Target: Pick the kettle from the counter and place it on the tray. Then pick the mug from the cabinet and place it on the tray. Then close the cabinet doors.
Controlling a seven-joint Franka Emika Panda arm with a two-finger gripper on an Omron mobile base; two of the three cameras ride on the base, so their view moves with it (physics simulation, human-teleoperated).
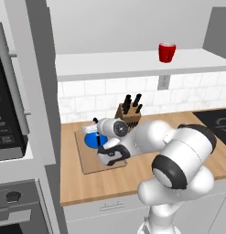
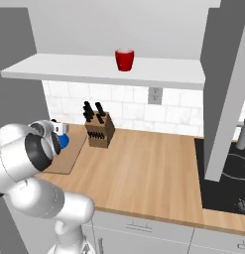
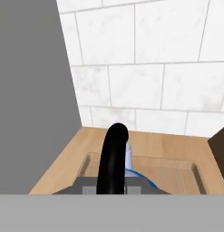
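Note:
My gripper (image 3: 111,183) is shut on the thin black arched handle of the blue kettle (image 1: 91,139). The kettle hangs over or sits on the back part of the wooden tray (image 1: 94,167), at the left end of the counter (image 1: 132,178); I cannot tell whether it touches the board. In the hand view the handle (image 3: 112,154) rises between my fingertips and the tray (image 3: 177,174) lies beneath. From the right I see the kettle (image 2: 63,141) beside my arm. The red mug (image 1: 167,52) stands upright on the white shelf of the cabinet (image 1: 132,64), whose door (image 2: 228,99) stands open.
A wooden knife block (image 1: 129,114) stands just right of the tray against the tiled wall. The grey oven-and-microwave column (image 1: 13,119) closes off the left side. A black cooktop (image 2: 228,173) lies at the counter's right end, below the open door.

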